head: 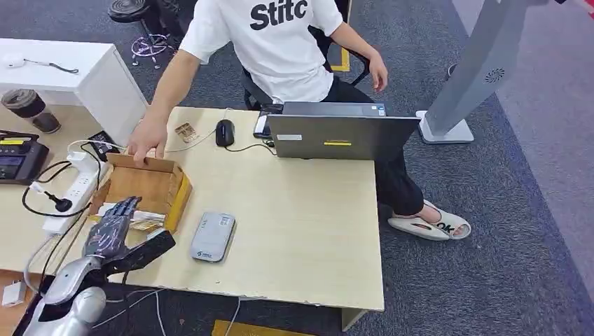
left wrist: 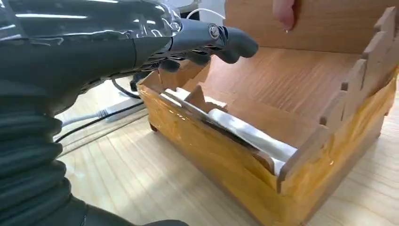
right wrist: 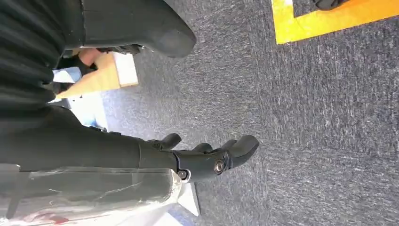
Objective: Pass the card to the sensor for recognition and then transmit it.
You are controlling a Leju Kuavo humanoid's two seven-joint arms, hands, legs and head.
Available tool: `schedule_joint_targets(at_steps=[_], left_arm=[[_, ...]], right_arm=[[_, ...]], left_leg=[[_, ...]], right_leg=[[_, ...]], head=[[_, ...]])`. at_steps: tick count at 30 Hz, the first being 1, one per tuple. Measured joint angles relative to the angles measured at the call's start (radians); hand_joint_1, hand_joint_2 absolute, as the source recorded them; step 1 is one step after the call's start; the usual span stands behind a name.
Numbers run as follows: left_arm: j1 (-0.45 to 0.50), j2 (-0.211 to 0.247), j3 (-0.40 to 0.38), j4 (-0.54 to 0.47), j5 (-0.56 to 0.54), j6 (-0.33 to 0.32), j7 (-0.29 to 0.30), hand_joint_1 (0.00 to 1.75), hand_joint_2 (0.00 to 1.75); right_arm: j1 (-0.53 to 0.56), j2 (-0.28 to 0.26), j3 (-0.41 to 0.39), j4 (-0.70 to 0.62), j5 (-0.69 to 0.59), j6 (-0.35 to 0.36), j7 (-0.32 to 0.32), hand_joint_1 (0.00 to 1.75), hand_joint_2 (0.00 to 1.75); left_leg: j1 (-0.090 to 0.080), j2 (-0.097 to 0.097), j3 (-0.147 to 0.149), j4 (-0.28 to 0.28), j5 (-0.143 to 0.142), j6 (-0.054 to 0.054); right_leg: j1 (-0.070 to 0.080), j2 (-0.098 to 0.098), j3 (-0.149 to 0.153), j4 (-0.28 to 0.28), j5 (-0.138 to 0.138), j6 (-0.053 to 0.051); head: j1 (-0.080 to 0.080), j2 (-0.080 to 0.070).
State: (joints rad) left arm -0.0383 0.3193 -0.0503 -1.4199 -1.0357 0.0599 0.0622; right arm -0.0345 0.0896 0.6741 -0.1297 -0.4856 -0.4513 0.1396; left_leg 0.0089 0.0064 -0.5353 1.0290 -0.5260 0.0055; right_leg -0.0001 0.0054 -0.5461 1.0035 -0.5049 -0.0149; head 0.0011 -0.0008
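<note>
Far left on the table (head: pixel 294 231): white power strip (head: pixel 73 189) with a black cable, dark device (head: pixel 17 159) at the edge. Next to these, the cardboard box (head: pixel 143 185), open-topped with yellow tape on its sides, a person's hand (head: pixel 147 143) resting on its far rim. Over the box's near left corner, the left hand (head: pixel 112 227), reaching from the near edge, palm down, fingers spread and extended over the rim, thumb stuck out toward the right, gripping nothing. In the left wrist view, the fingers (left wrist: pixel 235 44) poised just above the box interior. Leaning inside the near wall, silvery-white flat cards (left wrist: pixel 235 125), partly hidden by the wall; how many, hard to make out. Just right of the box, the grey card sensor (head: pixel 213 236) flat on the table. Further right, at the far edge, mouse (head: pixel 224 131) and laptop (head: pixel 340 136). Right hand (right wrist: pixel 207 157) hanging beside the body above grey carpet (right wrist: pixel 306 117), fingers extended and apart, empty as far as visible.
</note>
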Motion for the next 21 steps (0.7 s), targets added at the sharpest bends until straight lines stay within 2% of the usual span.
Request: schedule_joint_targets(at_steps=[14, 21], left_arm=[[-0.005, 0.028, -0.007, -0.021, -0.002, 0.0, 0.003, 0.02, 1.75], [-0.007, 0.036, -0.007, -0.027, -0.008, 0.001, 0.01, 0.1, 1.75]], right_arm=[[0.0, -0.001, 0.013, 0.0, -0.013, -0.001, 0.0, 0.0, 1.75], [0.0, -0.001, 0.017, 0.0, -0.013, 0.0, 0.0, 0.0, 1.75]], left_leg=[[0.0, 0.0, 0.0, 0.0, 0.0, 0.0], [0.0, 0.0, 0.0, 0.0, 0.0, 0.0]], right_leg=[[0.0, 0.0, 0.0, 0.0, 0.0, 0.0], [0.0, 0.0, 0.0, 0.0, 0.0, 0.0]], head=[[0.0, 0.0], [0.0, 0.0]])
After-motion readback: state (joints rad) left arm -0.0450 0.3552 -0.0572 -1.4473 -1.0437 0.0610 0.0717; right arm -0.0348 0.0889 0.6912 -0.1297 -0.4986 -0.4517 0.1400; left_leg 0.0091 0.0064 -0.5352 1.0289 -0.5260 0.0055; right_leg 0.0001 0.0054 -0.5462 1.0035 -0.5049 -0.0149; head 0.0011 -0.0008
